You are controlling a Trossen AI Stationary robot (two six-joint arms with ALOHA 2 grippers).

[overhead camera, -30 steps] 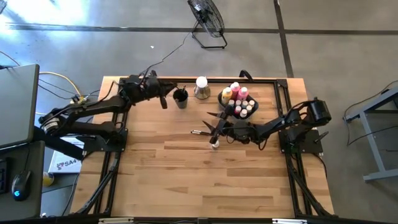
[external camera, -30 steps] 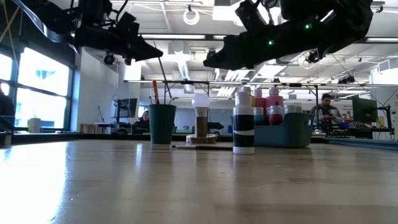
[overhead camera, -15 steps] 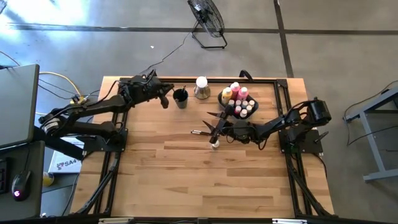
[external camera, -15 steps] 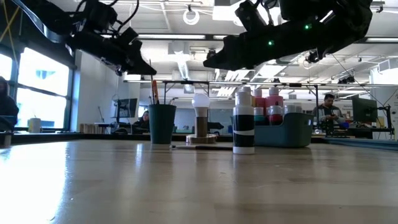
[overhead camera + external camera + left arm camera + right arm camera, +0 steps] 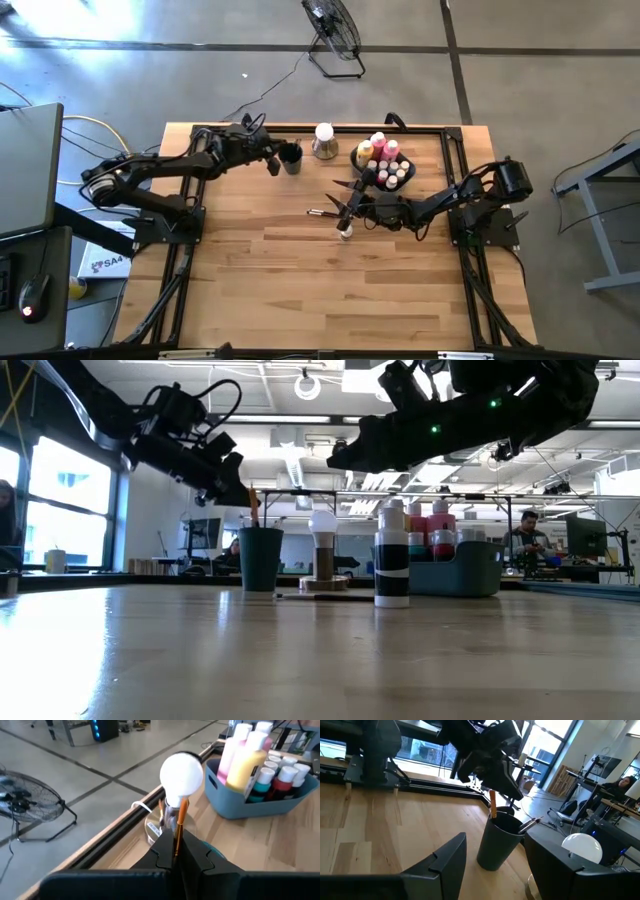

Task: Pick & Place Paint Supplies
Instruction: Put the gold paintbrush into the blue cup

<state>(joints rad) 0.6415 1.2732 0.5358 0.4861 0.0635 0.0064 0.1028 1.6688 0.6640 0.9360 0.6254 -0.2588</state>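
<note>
The left gripper (image 5: 176,851) is clamped on a thin dark brush (image 5: 178,822) held tip-down over the dark cup (image 5: 498,842); light, stiff and slender, it likely suits a mid-handle pinch, while the right gripper (image 5: 345,208) hovers open above a white-capped bottle (image 5: 391,567).

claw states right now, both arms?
Left claw: shut on a dark brush, over the dark cup.
Right claw: open, holding nothing.
</note>
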